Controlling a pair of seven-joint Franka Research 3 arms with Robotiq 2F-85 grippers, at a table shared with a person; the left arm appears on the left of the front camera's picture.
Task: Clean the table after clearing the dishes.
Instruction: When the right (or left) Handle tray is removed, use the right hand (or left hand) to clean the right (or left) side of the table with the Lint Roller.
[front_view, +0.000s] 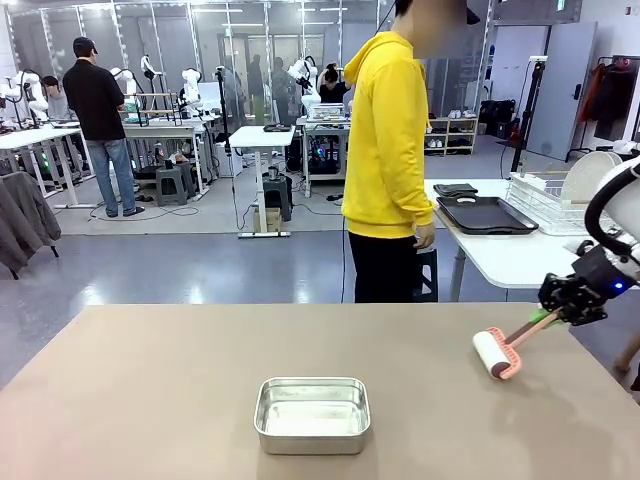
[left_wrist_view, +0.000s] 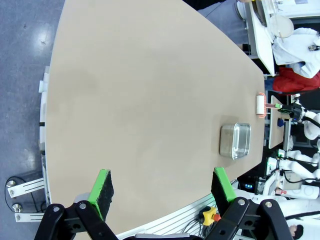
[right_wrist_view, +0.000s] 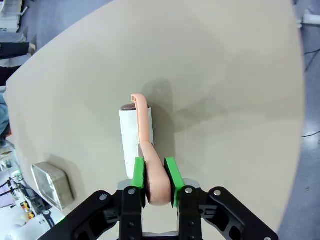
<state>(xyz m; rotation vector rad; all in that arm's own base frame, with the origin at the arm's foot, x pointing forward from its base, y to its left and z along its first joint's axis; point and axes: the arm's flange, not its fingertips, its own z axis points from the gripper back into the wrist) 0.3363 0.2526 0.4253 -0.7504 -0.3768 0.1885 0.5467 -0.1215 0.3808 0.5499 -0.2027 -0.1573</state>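
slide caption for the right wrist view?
Right gripper shut on the peach-handled white lint roller, its roll on the taupe-brown table; small steel pan nearby.

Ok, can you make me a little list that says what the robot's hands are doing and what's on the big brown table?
table: brown top, steel pan still on it
right gripper: shut on the pink handle of the lint roller
roller: white roll resting on the table near the right side
left gripper: open, holding nothing, above the table's edge
steel pan: on the table, near the robot's side
person: yellow hoodie, standing beyond the far edge
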